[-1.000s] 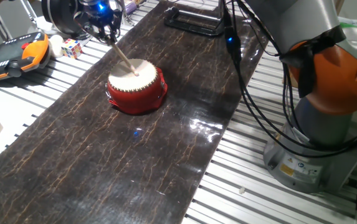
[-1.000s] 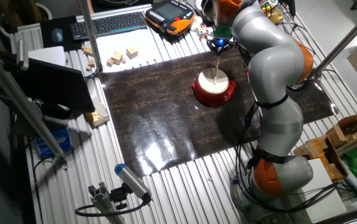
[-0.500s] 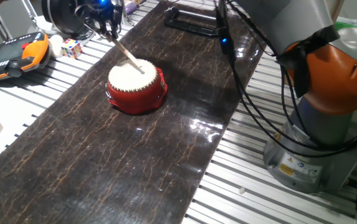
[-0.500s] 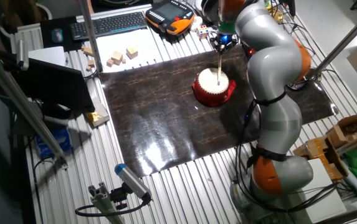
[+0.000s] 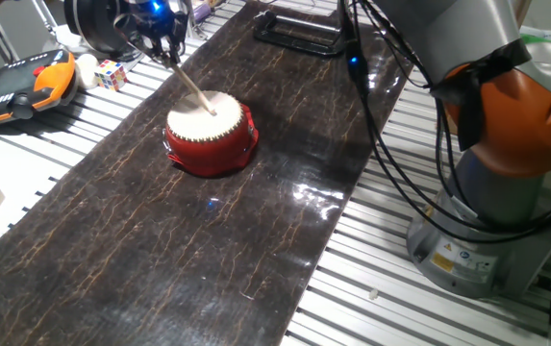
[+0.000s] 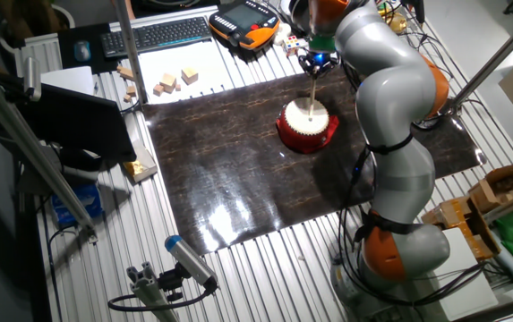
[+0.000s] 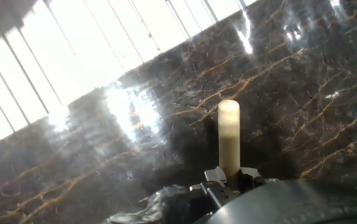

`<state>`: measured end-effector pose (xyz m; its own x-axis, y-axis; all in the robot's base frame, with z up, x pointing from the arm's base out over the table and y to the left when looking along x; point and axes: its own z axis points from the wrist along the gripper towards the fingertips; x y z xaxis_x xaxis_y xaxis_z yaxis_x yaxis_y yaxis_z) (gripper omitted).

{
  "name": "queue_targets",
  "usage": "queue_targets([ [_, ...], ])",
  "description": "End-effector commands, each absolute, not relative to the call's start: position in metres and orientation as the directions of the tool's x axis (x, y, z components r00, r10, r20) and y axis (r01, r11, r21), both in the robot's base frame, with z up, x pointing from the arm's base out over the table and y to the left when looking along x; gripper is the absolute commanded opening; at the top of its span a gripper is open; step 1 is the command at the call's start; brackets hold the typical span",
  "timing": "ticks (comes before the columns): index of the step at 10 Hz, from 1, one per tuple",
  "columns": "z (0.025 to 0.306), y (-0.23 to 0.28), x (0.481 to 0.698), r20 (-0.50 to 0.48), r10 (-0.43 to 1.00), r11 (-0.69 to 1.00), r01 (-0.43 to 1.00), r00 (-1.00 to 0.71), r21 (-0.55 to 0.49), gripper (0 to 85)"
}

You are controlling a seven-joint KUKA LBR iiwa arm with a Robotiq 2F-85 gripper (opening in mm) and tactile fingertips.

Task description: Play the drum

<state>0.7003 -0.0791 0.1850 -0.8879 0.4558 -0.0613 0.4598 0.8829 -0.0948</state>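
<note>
The red drum with a cream skin top sits on the dark marbled mat; it also shows in the other fixed view. My gripper is behind and above it, shut on a pale wooden drumstick that slants down with its tip on the skin. The gripper and the stick show in the other fixed view. In the hand view the stick juts out from the jaws over the mat; the drum is out of that view.
An orange-black teach pendant and a colour cube lie at the left. Wooden blocks and a keyboard are beyond the mat. A black frame lies at the mat's far end. Cables hang by the arm base.
The stick swung from the skin's middle toward the drum's right side half a second ago, then came back to about where it was one second ago.
</note>
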Motion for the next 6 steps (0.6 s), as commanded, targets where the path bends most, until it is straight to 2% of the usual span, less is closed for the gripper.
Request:
queue_targets([
  [1, 0.1840, -0.0781, 0.7006, -0.076, 0.458, 0.880, 0.464, -0.885, -0.098, 4.7],
  [6, 0.1917, -0.0779, 0.6959, -0.020, 0.441, 0.893, 0.441, -0.897, -0.094, 5.0],
])
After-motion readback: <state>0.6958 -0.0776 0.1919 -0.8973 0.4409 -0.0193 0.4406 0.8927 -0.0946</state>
